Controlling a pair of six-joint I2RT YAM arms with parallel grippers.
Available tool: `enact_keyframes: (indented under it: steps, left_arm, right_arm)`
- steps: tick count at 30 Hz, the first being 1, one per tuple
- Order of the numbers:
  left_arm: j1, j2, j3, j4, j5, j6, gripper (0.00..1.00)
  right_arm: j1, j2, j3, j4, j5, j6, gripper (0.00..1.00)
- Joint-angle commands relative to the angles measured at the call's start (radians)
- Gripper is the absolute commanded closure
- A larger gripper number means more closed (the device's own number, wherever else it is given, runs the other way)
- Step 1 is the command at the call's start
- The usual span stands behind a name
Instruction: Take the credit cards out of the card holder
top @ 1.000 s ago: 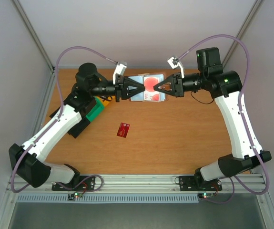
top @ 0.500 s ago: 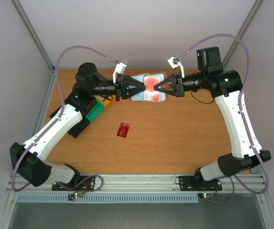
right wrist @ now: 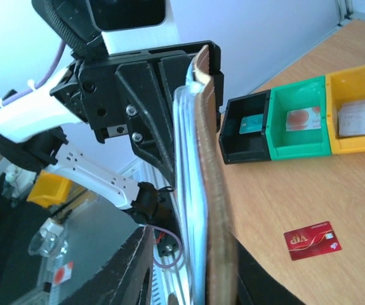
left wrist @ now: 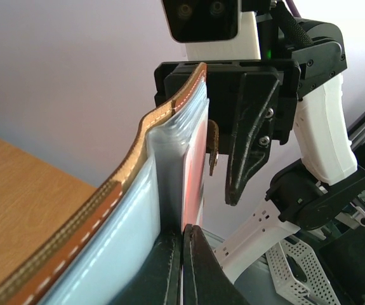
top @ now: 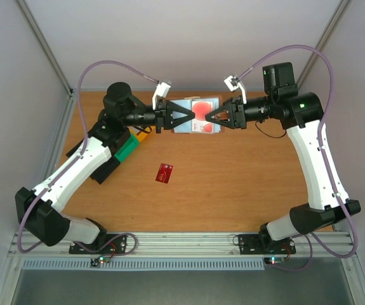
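The card holder (top: 201, 129) hangs open above the far middle of the table, between my two grippers. Its brown cover (left wrist: 138, 149) and pale blue sleeves show edge-on in the left wrist view. My left gripper (left wrist: 183, 230) is shut on the edge of a red credit card (left wrist: 195, 168) sticking out of the sleeves. My right gripper (right wrist: 192, 248) stands open around the holder (right wrist: 211, 190): one finger (right wrist: 126, 267) is clear of the sleeves, the other lies against the brown cover. In the top view the left gripper (top: 190, 116) and right gripper (top: 209, 116) face each other. Another red credit card (top: 164, 172) lies on the table.
Three small bins stand in a row at the left of the table: yellow (right wrist: 358, 117), green (right wrist: 298, 124) and black (right wrist: 244, 133), each with something flat inside. The loose red card (right wrist: 313, 240) lies on the wooden table (top: 245, 184) nearer the arms' bases.
The left gripper has closed on the card's edge and edged slightly right. The right gripper's jaws have parted a little around the holder.
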Motion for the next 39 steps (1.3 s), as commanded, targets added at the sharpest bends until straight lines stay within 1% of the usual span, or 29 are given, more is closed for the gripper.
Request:
enact_keyframes:
  steps: [1, 4, 7, 8, 9, 11, 12, 13, 24, 34, 36, 39]
  left_arm:
    - [0.015, -0.029, -0.008, 0.038, -0.01, -0.008, 1.0]
    - [0.021, -0.032, -0.007, 0.037, -0.002, -0.004, 1.0]
    - [0.03, -0.038, -0.013, 0.04, 0.004, 0.0, 1.0]
    - [0.032, -0.039, -0.015, 0.043, 0.006, -0.002, 1.0]
    - [0.036, -0.042, -0.016, 0.045, 0.009, -0.003, 1.0]
    - [0.043, -0.045, -0.016, 0.045, 0.014, -0.004, 1.0]
    - [0.047, -0.047, -0.018, 0.046, 0.021, -0.005, 1.0]
    - [0.05, -0.05, -0.017, 0.046, 0.027, -0.004, 1.0]
    - [0.072, -0.079, -0.037, -0.01, 0.044, 0.024, 1.0]
    - [0.088, -0.096, -0.051, -0.042, 0.046, 0.05, 1.0]
    - [0.111, -0.103, -0.041, -0.09, 0.02, 0.053, 1.0]
    - [0.192, -0.11, -0.015, -0.254, -0.015, 0.104, 1.0]
  right_arm:
    - [-0.014, -0.008, 0.008, -0.035, -0.04, -0.024, 0.71]
    - [-0.019, -0.016, -0.001, -0.037, -0.04, -0.024, 0.7]
    - [-0.027, -0.017, -0.003, -0.049, -0.038, -0.029, 0.72]
    - [-0.028, -0.017, -0.004, -0.056, -0.037, -0.031, 0.75]
    - [-0.03, -0.018, -0.003, -0.066, -0.038, -0.036, 0.84]
    - [-0.03, -0.022, -0.005, -0.079, -0.045, -0.047, 0.94]
    - [-0.031, -0.027, -0.007, -0.079, -0.047, -0.049, 0.98]
    - [-0.033, -0.031, -0.009, -0.077, -0.045, -0.051, 0.99]
    - [-0.084, -0.037, -0.005, -0.077, -0.043, -0.054, 0.99]
    - [-0.095, -0.036, 0.002, -0.086, -0.035, -0.054, 0.99]
    - [-0.096, -0.036, 0.002, -0.083, -0.002, -0.049, 0.99]
    - [-0.108, -0.044, -0.012, -0.063, 0.072, -0.022, 0.99]
